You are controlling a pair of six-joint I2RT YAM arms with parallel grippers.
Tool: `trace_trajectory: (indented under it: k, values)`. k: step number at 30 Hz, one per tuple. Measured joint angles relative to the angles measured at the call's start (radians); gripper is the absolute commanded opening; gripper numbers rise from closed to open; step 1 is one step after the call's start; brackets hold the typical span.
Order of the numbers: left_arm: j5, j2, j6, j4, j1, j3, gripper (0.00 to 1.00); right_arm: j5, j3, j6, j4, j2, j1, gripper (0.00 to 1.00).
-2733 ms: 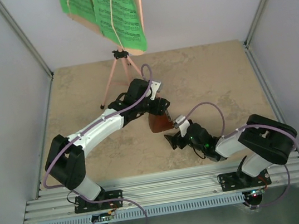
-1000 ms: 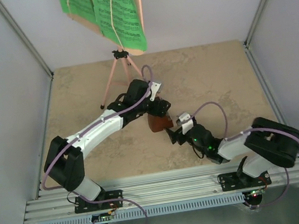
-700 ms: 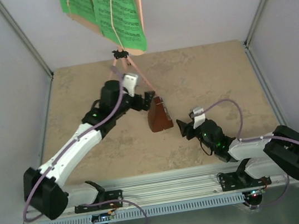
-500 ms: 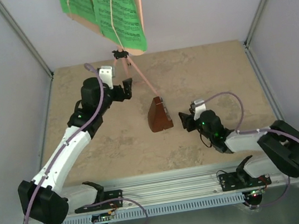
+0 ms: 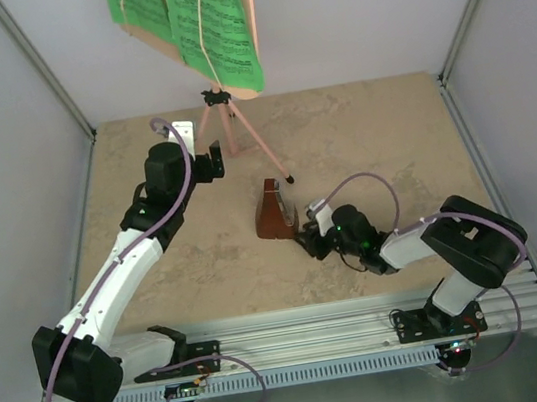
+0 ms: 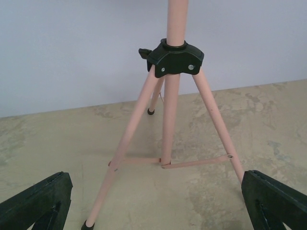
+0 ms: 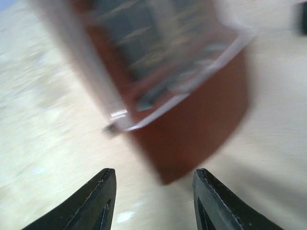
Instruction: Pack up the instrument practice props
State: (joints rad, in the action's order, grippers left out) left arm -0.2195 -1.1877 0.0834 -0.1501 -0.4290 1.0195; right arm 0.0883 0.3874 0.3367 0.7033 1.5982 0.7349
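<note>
Small brown wooden pyramid metronome (image 5: 273, 215), corner btwn fingers of half-open right gripper (image 7: 152, 177), no grip. Left gripper (image 5: 212, 159) wide open, empty; only its cam shows pink tripod stand (image 6: 168, 124) w/ black hub (image 6: 175, 57).

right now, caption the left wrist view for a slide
Open left gripper faces the tripod of the pink music stand

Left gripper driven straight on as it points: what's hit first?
The left gripper would likely meet the pink music stand first: its centre post and leg braces sit dead ahead between the open jaws; distance unclear.
</note>
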Motion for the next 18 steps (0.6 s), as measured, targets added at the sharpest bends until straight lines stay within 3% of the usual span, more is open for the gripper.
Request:
trace_trajectory:
  k: [5, 9, 11, 14, 18]
  values:
    - [-0.027, 0.004, -0.005, 0.0, 0.0, -0.002, 0.99, 0.103, -0.054, -0.031, 0.025, -0.07, 0.089, 0.58]
    - [-0.045, 0.017, -0.005, 0.001, 0.0, -0.008, 0.99, 0.118, -0.096, -0.064, -0.024, -0.277, 0.078, 0.85]
    - [-0.051, 0.019, -0.005, 0.001, 0.0, -0.008, 0.99, 0.142, -0.092, -0.09, -0.045, -0.407, 0.065, 0.93]
    - [-0.053, 0.019, -0.005, 0.0, 0.0, -0.009, 0.99, 0.196, -0.035, -0.129, -0.088, -0.526, 0.04, 0.98]
    - [-0.056, 0.019, -0.006, 0.0, 0.0, -0.009, 0.99, 0.278, 0.16, -0.215, -0.175, -0.498, 0.005, 0.98]
